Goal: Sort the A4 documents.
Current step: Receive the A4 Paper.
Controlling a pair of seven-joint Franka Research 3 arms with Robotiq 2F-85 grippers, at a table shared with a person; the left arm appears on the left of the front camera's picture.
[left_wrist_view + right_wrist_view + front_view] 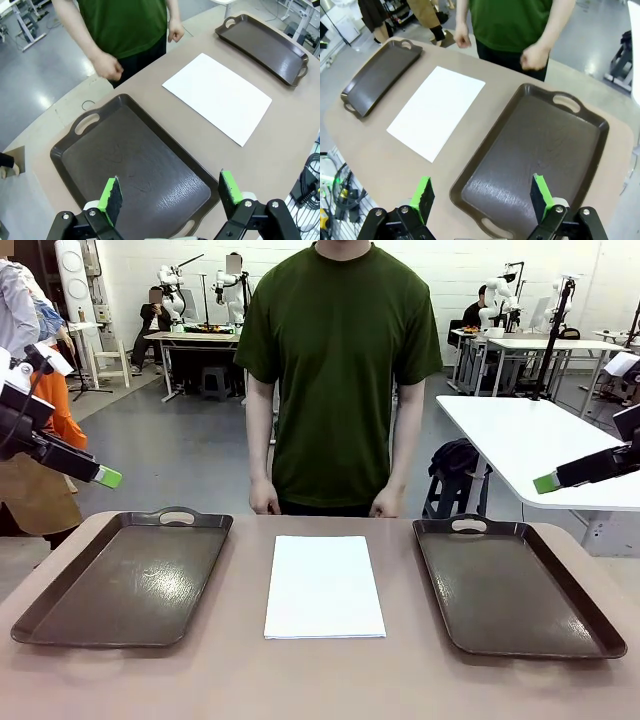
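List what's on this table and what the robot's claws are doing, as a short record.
table: two trays, paper between them
A4 documents: white, flat, centre, untouched
left tray: bare
right tray: bare
left gripper: open, raised near left tray, holding nothing
right gripper: open, raised near right tray, holding nothing
person: standing at far side, hands by table edge

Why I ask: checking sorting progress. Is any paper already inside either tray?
No, the A4 documents lie on the table between the left tray and the right tray, both bare.
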